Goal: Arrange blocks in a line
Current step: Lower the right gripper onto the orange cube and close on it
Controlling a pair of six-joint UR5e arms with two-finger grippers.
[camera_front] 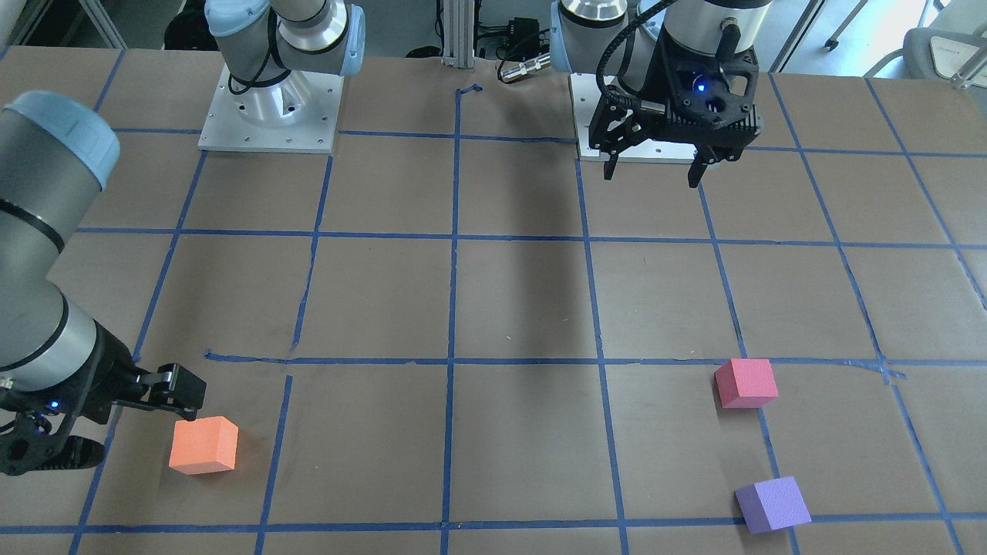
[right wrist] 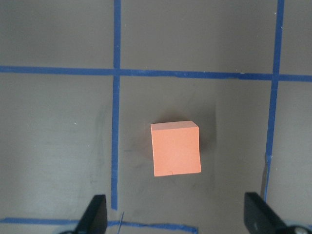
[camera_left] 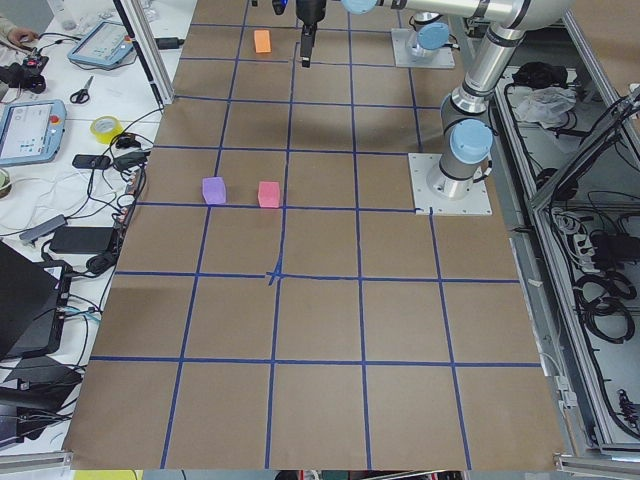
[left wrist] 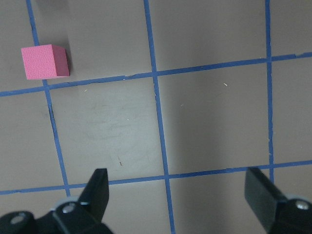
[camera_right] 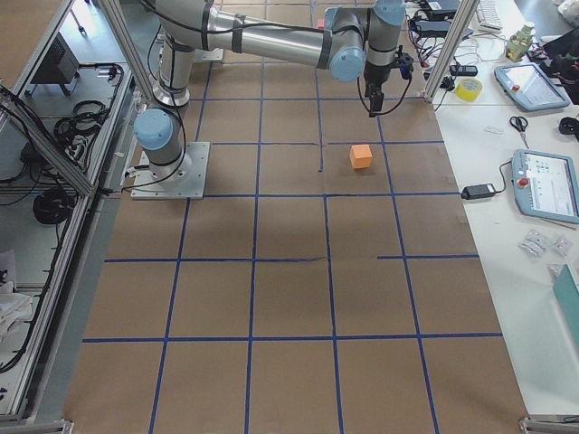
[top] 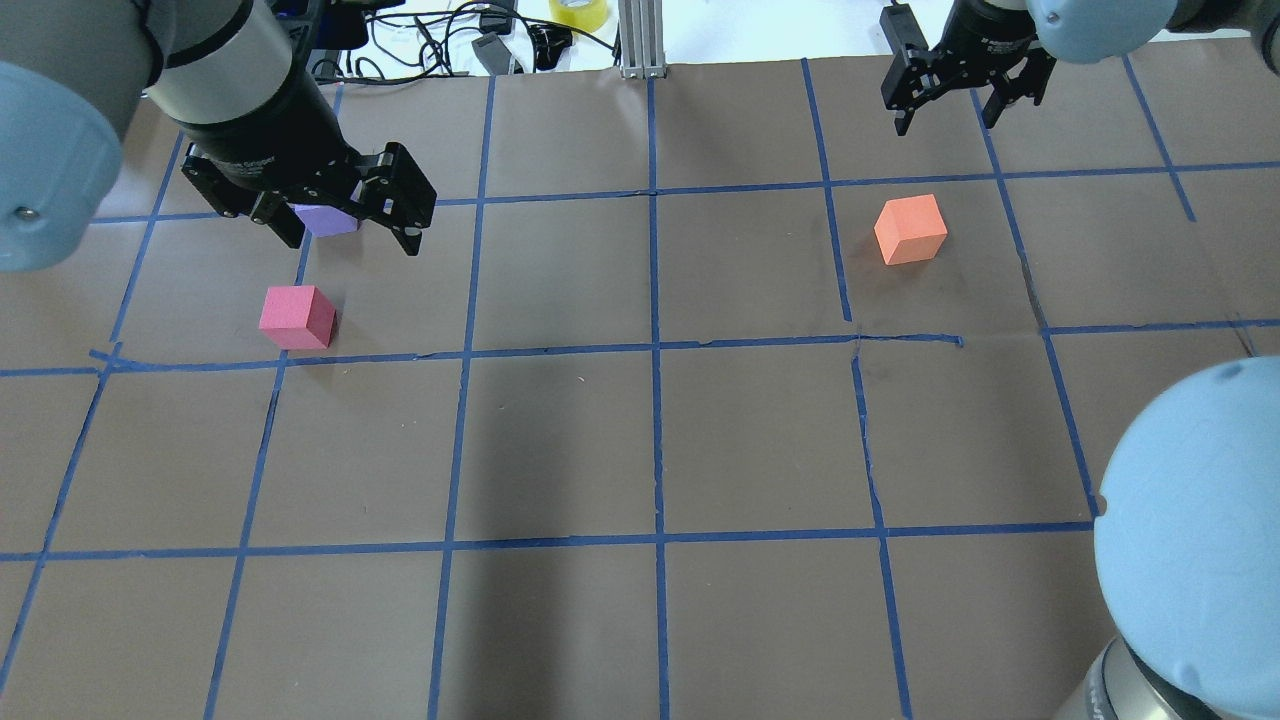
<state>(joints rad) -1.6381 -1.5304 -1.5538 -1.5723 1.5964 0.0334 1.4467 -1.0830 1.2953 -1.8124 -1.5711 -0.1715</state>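
The orange block (camera_front: 203, 445) lies on the brown table, also in the overhead view (top: 910, 229) and centred in the right wrist view (right wrist: 175, 155). My right gripper (top: 945, 120) is open and empty above it, just beyond it (right wrist: 178, 219). The pinkish red block (camera_front: 746, 382) and the purple block (camera_front: 772, 504) lie close together on the other side. In the overhead view the pinkish red block (top: 297, 317) is clear and the purple block (top: 325, 220) is partly hidden behind my left gripper (top: 345, 228). That gripper is open, empty and held high (left wrist: 180, 195); its view shows the pinkish red block (left wrist: 45, 62).
Blue tape lines (top: 655, 350) divide the table into squares. Two arm base plates (camera_front: 270, 116) stand at the robot's edge. Cables and a yellow tape roll (top: 577, 12) lie past the far edge. Tablets and scissors (camera_right: 518, 124) lie on side benches.
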